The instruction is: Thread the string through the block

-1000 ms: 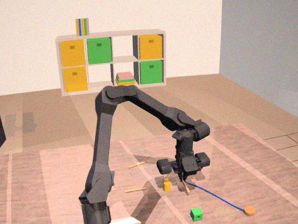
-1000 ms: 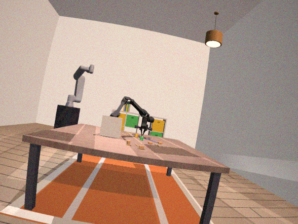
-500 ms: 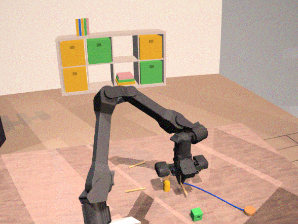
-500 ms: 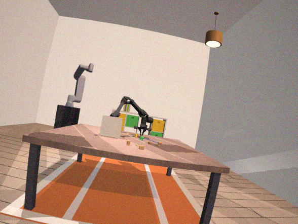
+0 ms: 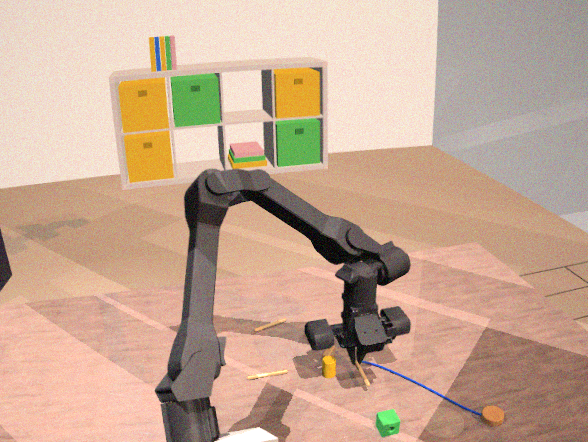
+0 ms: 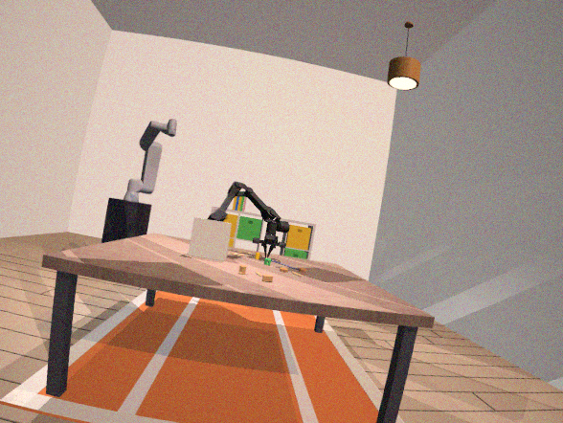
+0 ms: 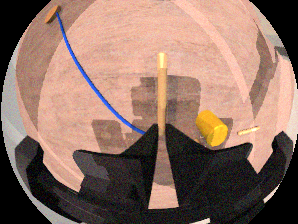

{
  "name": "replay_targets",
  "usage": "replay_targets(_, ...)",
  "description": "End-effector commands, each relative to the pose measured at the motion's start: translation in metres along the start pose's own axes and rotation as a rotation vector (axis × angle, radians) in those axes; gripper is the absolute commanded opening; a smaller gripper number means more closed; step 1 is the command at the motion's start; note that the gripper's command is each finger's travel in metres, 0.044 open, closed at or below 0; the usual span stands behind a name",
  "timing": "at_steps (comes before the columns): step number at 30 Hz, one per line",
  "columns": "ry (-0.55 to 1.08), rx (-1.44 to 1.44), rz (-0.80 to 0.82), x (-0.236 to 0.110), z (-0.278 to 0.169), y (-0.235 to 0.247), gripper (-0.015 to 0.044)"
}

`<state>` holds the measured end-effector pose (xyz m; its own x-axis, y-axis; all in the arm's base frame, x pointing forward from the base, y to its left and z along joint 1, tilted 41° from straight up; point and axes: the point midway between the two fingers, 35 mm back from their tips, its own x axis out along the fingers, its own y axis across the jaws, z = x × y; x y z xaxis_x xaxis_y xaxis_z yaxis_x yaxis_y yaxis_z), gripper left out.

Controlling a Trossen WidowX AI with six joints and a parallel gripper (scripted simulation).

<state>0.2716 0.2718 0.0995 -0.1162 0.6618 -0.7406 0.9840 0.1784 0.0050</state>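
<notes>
My gripper [image 5: 357,359] [image 7: 161,127] is shut on the thin wooden stick [image 5: 363,375] [image 7: 161,90] and holds it low over the table, the stick pointing toward the green block. The blue string [image 5: 420,386] [image 7: 83,70] runs from the held end of the stick to the round wooden button [image 5: 493,415] [image 7: 51,15]. The green block with the hole [image 5: 388,423] [image 6: 268,261] stands on the table ahead of the stick's tip, a clear gap away.
A yellow cylinder [image 5: 328,366] [image 7: 212,127] stands just beside the gripper. Two loose sticks [image 5: 270,325] [image 5: 267,374] lie further left. Small wooden pieces [image 6: 242,270] [image 6: 267,278] and a beige box [image 6: 209,239] are on the table in the exterior view.
</notes>
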Motion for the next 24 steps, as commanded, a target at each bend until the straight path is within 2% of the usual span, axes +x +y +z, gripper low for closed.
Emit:
replay_targets(1, -0.005, 0.005, -0.004, 0.001, 0.005, -0.001, 0.0)
replay_targets(24, -0.01, 0.005, -0.004, 0.001, 0.036, 0.001, 0.0)
